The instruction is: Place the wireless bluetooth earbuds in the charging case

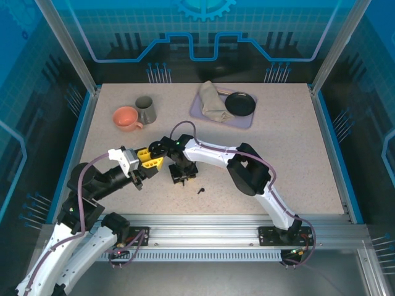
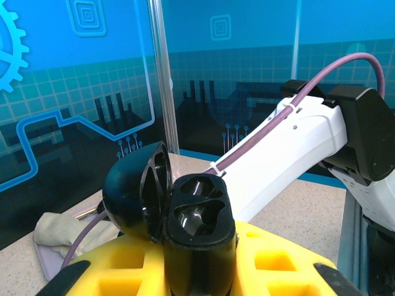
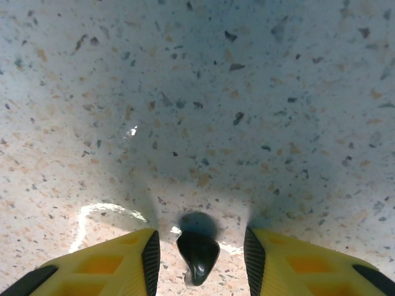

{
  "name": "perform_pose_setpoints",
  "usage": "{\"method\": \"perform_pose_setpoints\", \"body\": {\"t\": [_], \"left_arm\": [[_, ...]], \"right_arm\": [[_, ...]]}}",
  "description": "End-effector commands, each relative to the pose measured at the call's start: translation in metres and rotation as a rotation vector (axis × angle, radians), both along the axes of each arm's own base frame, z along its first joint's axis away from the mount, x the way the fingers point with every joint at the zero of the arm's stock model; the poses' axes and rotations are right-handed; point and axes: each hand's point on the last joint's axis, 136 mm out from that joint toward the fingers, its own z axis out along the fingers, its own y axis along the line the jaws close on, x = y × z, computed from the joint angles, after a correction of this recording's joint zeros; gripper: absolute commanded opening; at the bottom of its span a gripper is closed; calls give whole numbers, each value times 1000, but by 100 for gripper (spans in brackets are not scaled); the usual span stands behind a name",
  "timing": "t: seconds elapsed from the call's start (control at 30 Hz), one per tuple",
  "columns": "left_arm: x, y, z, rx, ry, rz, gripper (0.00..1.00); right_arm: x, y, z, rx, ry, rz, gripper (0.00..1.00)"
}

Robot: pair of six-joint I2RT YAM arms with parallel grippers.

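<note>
Now, left gripper (image 1: 150,160) clamped on open black charging case (image 2: 197,216), yellow fingers (image 2: 271,268) tight against its body. Lid swung left, both wells empty. From above, case just dark blob at fingertips.

Right gripper (image 1: 183,175) points down at table (image 1: 278,160), fingers (image 3: 123,262) apart. Black earbud (image 3: 197,253) lies between them, touching neither. Top view puts black earbud (image 1: 200,190) on table just beside right gripper; same one or not, cannot tell.

Left pincer (image 1: 151,158) clamped; right pincer (image 3: 200,248) open, pointing down.
</note>
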Motion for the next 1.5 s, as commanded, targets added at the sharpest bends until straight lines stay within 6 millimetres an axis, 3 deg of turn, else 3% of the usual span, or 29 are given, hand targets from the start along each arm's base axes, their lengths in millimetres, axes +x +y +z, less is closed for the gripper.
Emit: {"method": "perform_pose_setpoints", "body": {"t": [0.0,0.07,0.53,0.8,1.47], "left_arm": [[-9,3,14,-8,-41,-11,0],[-9,3,14,-9,-40,-11,0],[-12,4,13,-8,-46,-11,0],[-14,5,13,-4,-49,-8,0],[-8,5,7,3,-14,3,0]], "right_arm": [[-4,1,0,-29,6,16,43],[-6,-2,-12,-56,22,18,42],[-20,-5,-24,-144,52,62,36],[-21,-5,-25,-157,47,69,28],[2,-31,20,-4,-82,18,25]]}}
